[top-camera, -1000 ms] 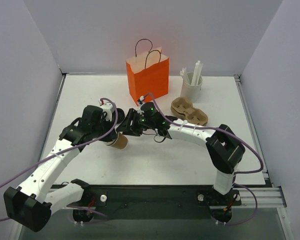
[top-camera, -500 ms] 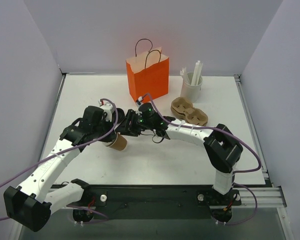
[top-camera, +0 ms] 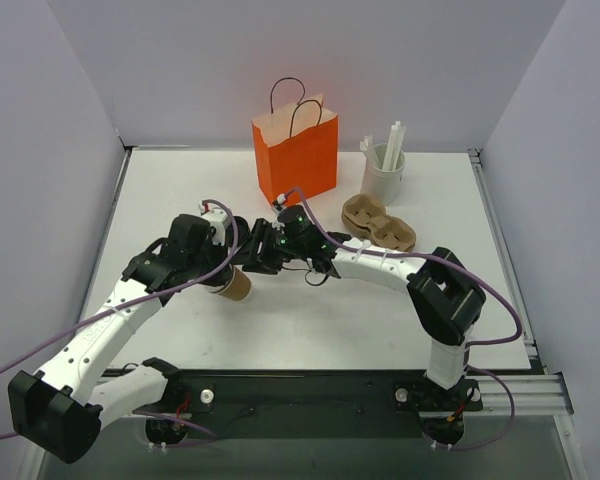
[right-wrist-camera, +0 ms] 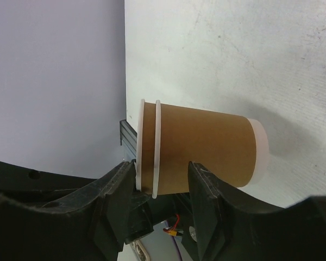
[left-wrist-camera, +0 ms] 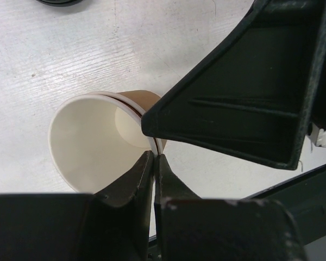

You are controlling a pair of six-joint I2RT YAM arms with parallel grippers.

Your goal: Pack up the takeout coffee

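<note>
- Two nested lidless cups (right-wrist-camera: 206,147), left of desk (top-camera: 380,310) centre, rim pinched by left pincer (left-wrist-camera: 154,147).
- Right pincer (right-wrist-camera: 163,168) half-spread, beside them.
- Double rim: right wrist view; open mouth: left wrist view.

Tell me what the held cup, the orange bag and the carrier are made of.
Cup: kraft paper, matte tan, white rolled rim, pale lining. Bag: likely paper, matte orange, sharp creases, cord handles. Carrier: probably molded pulp, dull tan, rounded wells.
</note>
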